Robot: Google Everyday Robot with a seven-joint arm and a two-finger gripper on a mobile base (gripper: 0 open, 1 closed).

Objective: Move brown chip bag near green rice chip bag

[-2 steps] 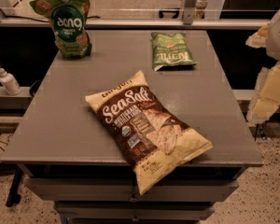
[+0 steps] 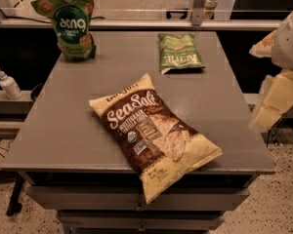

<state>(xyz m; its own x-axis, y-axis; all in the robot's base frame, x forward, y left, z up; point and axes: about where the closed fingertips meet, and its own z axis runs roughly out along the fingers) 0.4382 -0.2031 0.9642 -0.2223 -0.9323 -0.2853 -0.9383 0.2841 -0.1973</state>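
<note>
The brown chip bag (image 2: 154, 133) lies flat and slanted at the front middle of the grey table (image 2: 63, 126), its lower corner hanging over the front edge. The green rice chip bag (image 2: 71, 27) stands upright at the table's back left corner. My gripper (image 2: 271, 104) is at the right edge of the view, beyond the table's right side and apart from both bags. It shows only as pale cream parts and holds nothing that I can see.
A flatter light green Kettle bag (image 2: 179, 52) lies at the back right of the table. A white pump bottle (image 2: 9, 84) stands on a ledge to the left. A rail and posts run behind the table.
The arm's cream parts at the right have shifted slightly down and left. The three bags have not moved.
</note>
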